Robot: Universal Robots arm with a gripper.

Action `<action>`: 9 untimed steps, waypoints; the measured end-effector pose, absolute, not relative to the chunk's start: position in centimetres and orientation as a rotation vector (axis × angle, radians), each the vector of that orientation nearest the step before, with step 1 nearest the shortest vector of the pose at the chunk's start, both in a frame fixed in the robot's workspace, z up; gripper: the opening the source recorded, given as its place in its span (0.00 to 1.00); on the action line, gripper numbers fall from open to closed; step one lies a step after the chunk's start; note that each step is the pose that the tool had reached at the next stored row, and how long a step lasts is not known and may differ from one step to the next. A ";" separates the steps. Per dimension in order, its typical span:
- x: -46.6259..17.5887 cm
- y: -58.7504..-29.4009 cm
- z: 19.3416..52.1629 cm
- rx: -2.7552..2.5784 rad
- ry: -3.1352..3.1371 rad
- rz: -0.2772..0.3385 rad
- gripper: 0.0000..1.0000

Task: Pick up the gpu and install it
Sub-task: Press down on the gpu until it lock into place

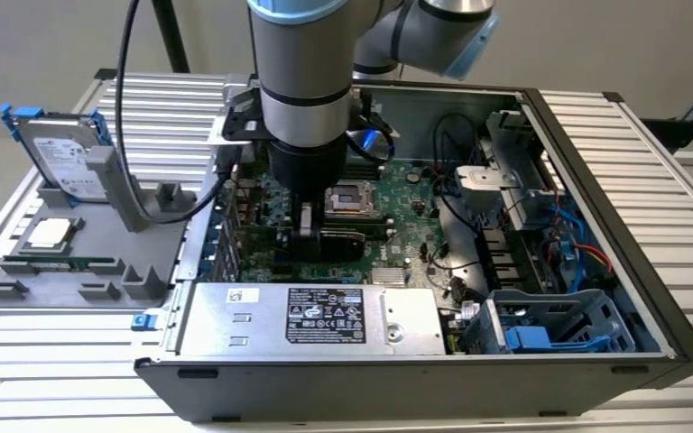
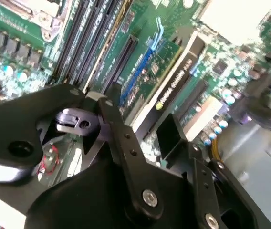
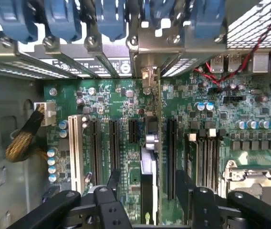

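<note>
GPU card [image 1: 344, 242] stood on edge inside the open computer case [image 1: 635, 262], down among the expansion slots of the motherboard [image 1: 413, 212], with the gripper [image 1: 307, 236] lowered over it; in the first wrist view its thin edge [image 3: 147, 181] ran between the black fingers [image 3: 108, 191], which looked open around it. Pickup and carry seemed done; whether the card was fully seated in its slot could not be told, and the gripper had let go
</note>
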State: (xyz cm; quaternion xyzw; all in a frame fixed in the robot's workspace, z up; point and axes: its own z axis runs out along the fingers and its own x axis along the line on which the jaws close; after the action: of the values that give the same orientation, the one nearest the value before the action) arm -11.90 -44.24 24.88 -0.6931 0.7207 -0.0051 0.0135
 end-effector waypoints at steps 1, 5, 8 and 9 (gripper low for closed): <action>-11.9 -44.2 25.4 -2.159 2.245 -0.016 1.00; -11.9 -44.2 27.2 -2.159 2.245 -0.016 1.00; -11.9 -44.2 28.5 -2.159 2.245 -0.016 1.00; -11.9 -44.2 29.0 -2.159 2.245 -0.016 1.00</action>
State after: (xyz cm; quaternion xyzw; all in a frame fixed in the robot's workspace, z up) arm -11.90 -44.24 28.96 -0.6932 0.7206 -0.0051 0.0136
